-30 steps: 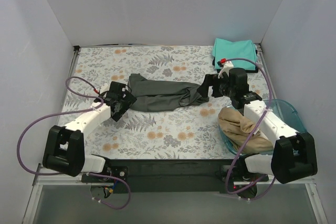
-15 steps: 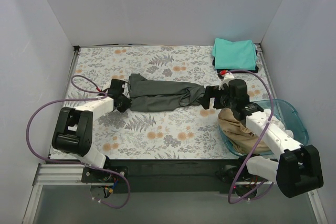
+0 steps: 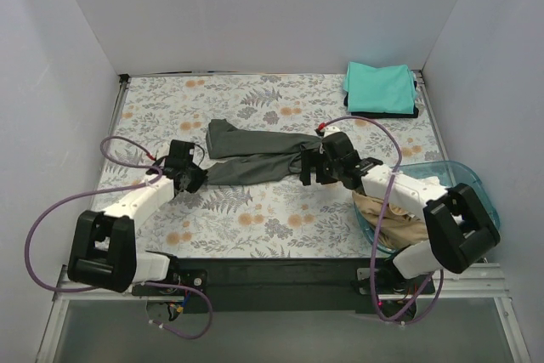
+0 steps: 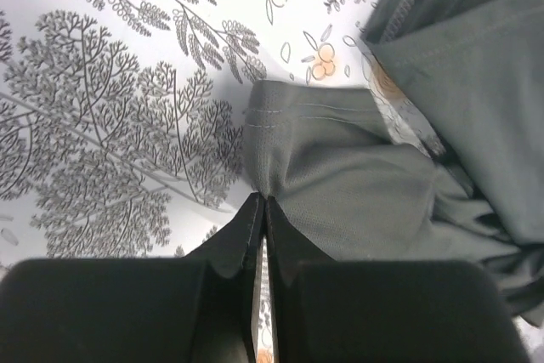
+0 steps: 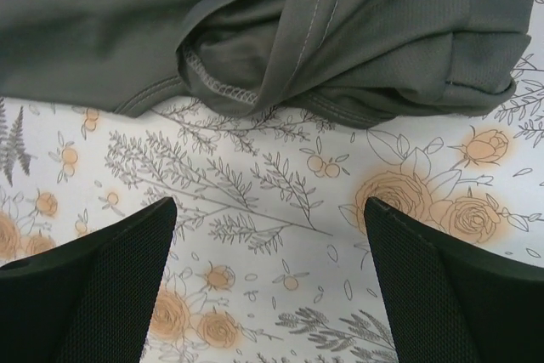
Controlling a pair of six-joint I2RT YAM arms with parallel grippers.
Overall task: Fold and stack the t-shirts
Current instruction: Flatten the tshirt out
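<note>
A dark grey t-shirt (image 3: 255, 155) lies crumpled lengthwise across the middle of the flowered table. My left gripper (image 3: 189, 178) is at its left end, shut on a hemmed corner of the cloth (image 4: 340, 167), which bunches right at the pinched tips (image 4: 259, 200). My right gripper (image 3: 306, 167) hovers open at the shirt's right end; its wide-set fingers (image 5: 270, 210) have only tablecloth between them, just short of the grey shirt's stitched folds (image 5: 255, 23). A folded teal t-shirt (image 3: 380, 88) lies at the back right on top of a black one (image 3: 384, 113).
A translucent blue basin (image 3: 469, 178) stands at the right edge with a tan shirt (image 3: 387, 214) heaped in it, under my right arm. White walls close in the table on three sides. Purple cables loop beside both arms.
My left gripper has shut on the grey shirt's left corner. My right gripper, still open, has moved left and nearer along the shirt's right end.
</note>
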